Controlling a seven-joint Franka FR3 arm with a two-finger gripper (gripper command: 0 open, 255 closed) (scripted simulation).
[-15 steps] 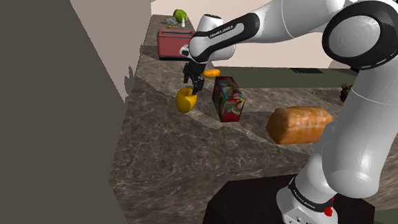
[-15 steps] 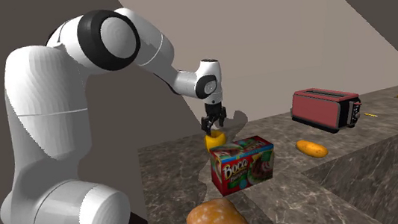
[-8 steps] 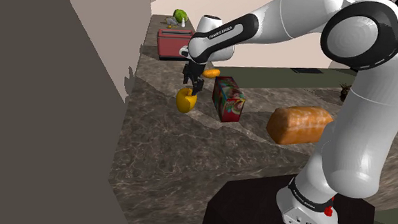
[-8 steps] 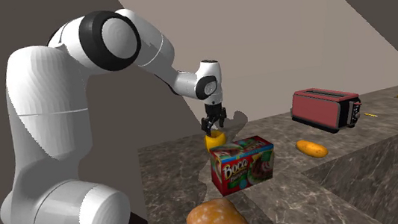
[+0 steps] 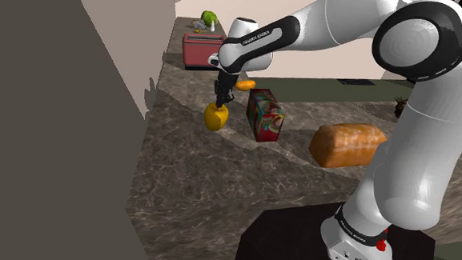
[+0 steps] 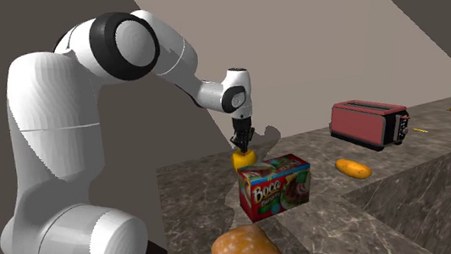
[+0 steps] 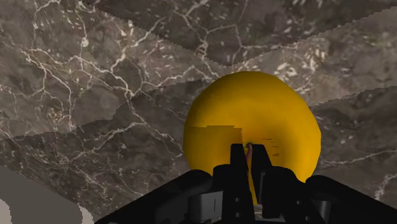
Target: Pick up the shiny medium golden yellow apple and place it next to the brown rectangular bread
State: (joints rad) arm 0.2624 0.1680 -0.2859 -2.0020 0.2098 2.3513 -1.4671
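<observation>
**Apple (image 5: 215, 117) nipped at the crown, bread well off to the right**

Sweeping the shoulder view from the left, a grey wall (image 5: 53, 125) comes first, then the dark marbled counter (image 5: 187, 179). And there's the golden yellow apple, at nine o'clock from the red-and-green box (image 5: 264, 115). My gripper (image 5: 219, 99) stands straight down on its crown, at the apple's twelve o'clock. My jaws are narrow, nearly together. In the wrist view my fingers (image 7: 236, 167) pinch a thin stem on top of the fruit, with the round yellow body bulging out beyond them. Whether the apple rests on the stone or hangs just off it, I can't tell.

Past the box, at its four o'clock, lies the brown bread (image 5: 347, 145), well apart from the apple, with the box between them. Farther back, at the apple's twelve o'clock, stands a red toaster (image 5: 202, 50). A small orange oval (image 5: 245, 84) lies at the box's eleven o'clock. In the second exterior view, the apple peeks over the box at eleven o'clock and the bread sits at six.
</observation>
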